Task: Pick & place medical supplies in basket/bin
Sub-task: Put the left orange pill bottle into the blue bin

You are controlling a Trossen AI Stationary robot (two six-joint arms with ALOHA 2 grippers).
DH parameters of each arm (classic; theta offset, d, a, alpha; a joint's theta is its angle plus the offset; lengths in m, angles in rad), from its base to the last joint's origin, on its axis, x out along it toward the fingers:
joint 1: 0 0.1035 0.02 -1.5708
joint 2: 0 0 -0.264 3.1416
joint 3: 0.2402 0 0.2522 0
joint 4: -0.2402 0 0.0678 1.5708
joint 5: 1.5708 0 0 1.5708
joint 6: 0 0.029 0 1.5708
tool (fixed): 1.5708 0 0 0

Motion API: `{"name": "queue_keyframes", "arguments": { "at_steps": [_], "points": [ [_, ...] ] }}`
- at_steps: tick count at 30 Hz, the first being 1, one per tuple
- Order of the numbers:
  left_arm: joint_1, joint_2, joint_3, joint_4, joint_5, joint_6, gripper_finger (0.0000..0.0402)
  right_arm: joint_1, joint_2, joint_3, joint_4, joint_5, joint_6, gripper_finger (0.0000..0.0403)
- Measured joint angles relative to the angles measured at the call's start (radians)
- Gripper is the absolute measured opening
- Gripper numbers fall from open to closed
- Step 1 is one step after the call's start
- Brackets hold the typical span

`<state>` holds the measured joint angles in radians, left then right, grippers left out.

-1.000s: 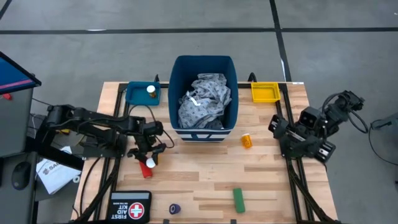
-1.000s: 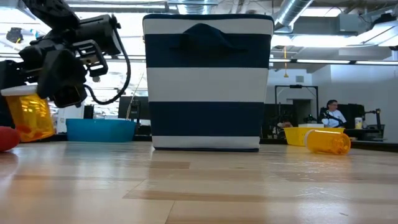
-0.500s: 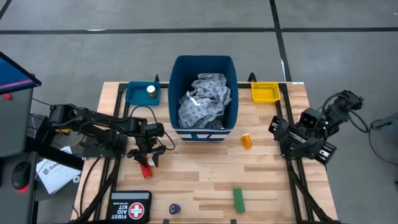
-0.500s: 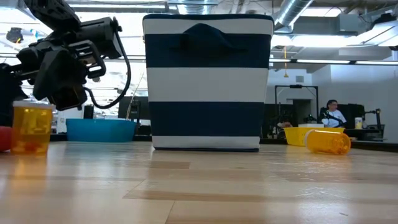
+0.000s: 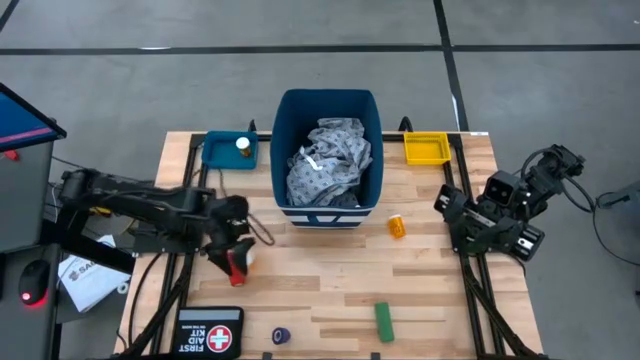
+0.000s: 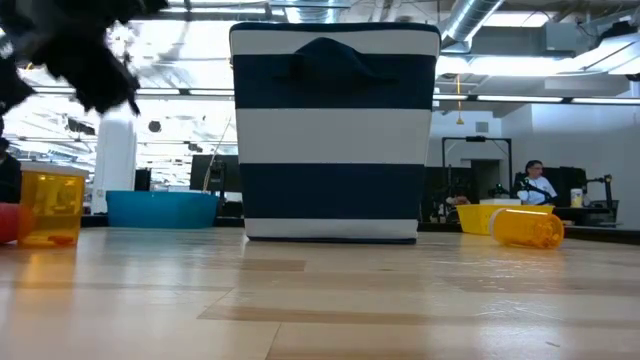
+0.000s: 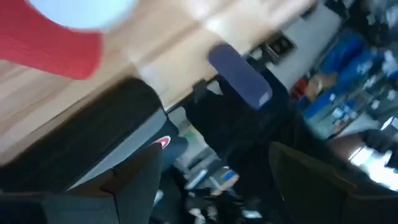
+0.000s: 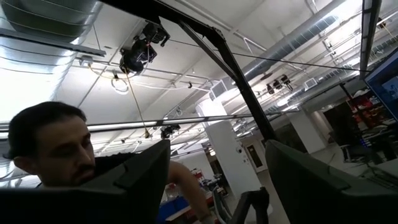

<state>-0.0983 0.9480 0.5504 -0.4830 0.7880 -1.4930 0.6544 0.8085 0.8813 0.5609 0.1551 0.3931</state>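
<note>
Two pieces sit at the left arm's work spot: an upright orange bottle (image 6: 48, 205) and a red cylinder (image 5: 237, 268) touching or just beside it, on the table's left side, well apart from the dark blue bin (image 5: 283, 110), which holds the grey gown (image 5: 330, 160). Left gripper (image 5: 229, 250) is directly above the pair, fingers spread and nothing between them in its wrist view. Judgement: the left gripper has just let go of the upright bottle and is rising away. To do the next pick well, pick one target, centre the jaws on it, come down clear of the neighbour so the bottle is not tipped, and close only once both fingers flank it; then carry it to the bin or the teal tray (image 5: 214, 156), which has a white-capped bottle (image 5: 243, 146) in it. Further out: a second orange bottle (image 5: 397, 225) lying on its side, green cylinder (image 5: 384, 320), dark blue roll (image 5: 282, 337), yellow tray (image 5: 426, 150). Right gripper (image 8: 214, 177) waits at the table's right edge, aimed at the ceiling, fingers apart and empty. Hard to make out: the left gripper is a blur in the low view, the red cylinder is cut off at that frame's edge, and from above the arm hides whether bottle and cylinder touch.
</note>
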Motion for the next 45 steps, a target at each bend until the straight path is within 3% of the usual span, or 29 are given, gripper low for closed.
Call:
{"name": "queue_keyframes", "arguments": {
  "at_steps": [3,8,11,13,19,23,36,45],
  "points": [
    [-0.134,-0.097,0.036,0.086,-0.180,-0.001,0.0287,0.000,0.000,0.000,0.000,0.002,0.000,0.0260],
    [-0.366,-0.139,0.147,0.147,-0.743,0.124,0.0287,0.000,0.001,0.000,-0.005,0.040,-0.009,0.0260],
    [-0.411,-0.100,0.235,0.014,-0.973,0.315,0.0287,-0.001,0.001,0.000,-0.007,0.068,-0.013,0.0260],
    [-0.396,-0.054,0.300,-0.122,-1.041,0.460,0.0287,0.000,0.001,0.000,-0.006,0.083,-0.022,0.0260],
    [-0.331,0.098,0.500,-0.637,-1.050,0.764,0.0287,-0.001,0.002,0.000,0.016,0.121,-0.011,0.0260],
    [-0.345,0.136,0.522,-0.742,-1.032,0.889,0.0290,-0.001,0.002,0.000,0.015,0.135,-0.011,0.0260],
    [-0.433,0.140,0.348,-0.554,-0.985,0.934,0.0379,-0.001,0.043,0.000,0.024,0.145,0.000,0.0260],
    [-0.416,0.143,0.201,-0.408,-0.974,0.901,0.0386,-0.001,0.031,0.000,0.035,0.150,0.000,0.0260]
  ]
}}
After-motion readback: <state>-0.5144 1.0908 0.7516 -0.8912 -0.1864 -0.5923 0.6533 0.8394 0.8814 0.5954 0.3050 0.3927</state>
